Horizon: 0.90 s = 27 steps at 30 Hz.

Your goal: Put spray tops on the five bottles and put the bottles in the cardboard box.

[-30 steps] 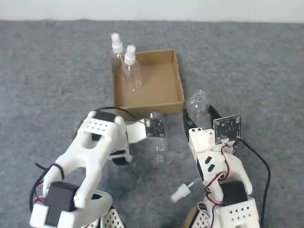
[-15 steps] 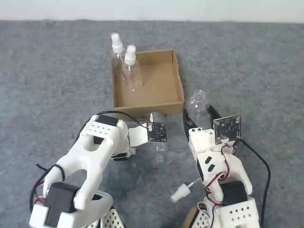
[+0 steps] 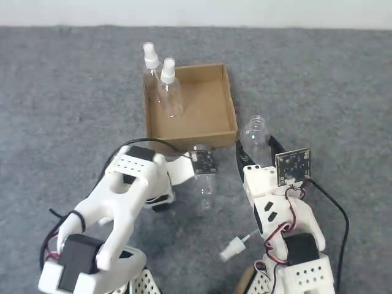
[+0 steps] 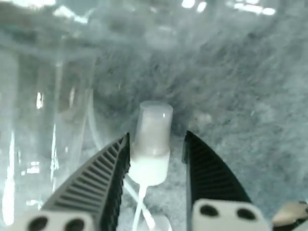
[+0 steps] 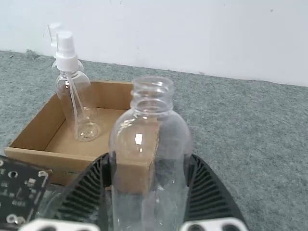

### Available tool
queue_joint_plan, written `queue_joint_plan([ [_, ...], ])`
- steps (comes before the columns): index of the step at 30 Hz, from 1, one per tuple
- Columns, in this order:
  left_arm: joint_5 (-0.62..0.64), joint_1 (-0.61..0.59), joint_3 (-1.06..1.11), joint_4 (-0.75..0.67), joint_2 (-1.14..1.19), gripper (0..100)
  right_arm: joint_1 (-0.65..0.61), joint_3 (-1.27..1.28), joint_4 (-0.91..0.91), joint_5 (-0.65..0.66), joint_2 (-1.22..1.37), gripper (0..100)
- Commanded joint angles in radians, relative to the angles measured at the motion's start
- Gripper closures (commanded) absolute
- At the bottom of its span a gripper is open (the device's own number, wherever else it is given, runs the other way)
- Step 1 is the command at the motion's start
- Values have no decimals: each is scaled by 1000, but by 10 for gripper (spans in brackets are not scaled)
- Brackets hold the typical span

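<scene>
My left gripper (image 4: 156, 144) is part open around a white spray top (image 4: 151, 144). A clear bottle (image 4: 43, 120) lies right beside it; it appears in the high view as the clear bottle (image 3: 206, 184) in front of the cardboard box (image 3: 229, 101). My right gripper (image 5: 148, 163) is shut on an uncapped bottle (image 5: 149, 139), upright to the right of the box, the uncapped bottle (image 3: 254, 135) in the high view. A topped bottle (image 3: 170, 92) stands in the box. Another topped bottle (image 3: 150, 64) is at the box's back left corner.
A loose spray top (image 3: 234, 247) lies on the grey carpet near the right arm's base. The left arm's camera board (image 3: 202, 162) hides the neck of the bottle in front of the box. Open carpet lies to the far left and far right.
The left arm's wrist has shifted slightly, first toward the front and then back toward the box. The right arm and its bottle have stayed still.
</scene>
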Motion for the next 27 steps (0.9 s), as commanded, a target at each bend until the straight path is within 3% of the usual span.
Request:
queue_joint_plan([
  [1,17,61,-44,0,-2,831,10,-12,-24,-3,-24,989],
  [8,54,46,15,-100,-2,831,10,-12,-24,-3,-24,989],
  [22,57,41,58,-68,0,904,10,-12,-21,-3,-24,989],
  [27,58,43,38,-3,-12,993,10,-12,-21,-3,-24,989],
])
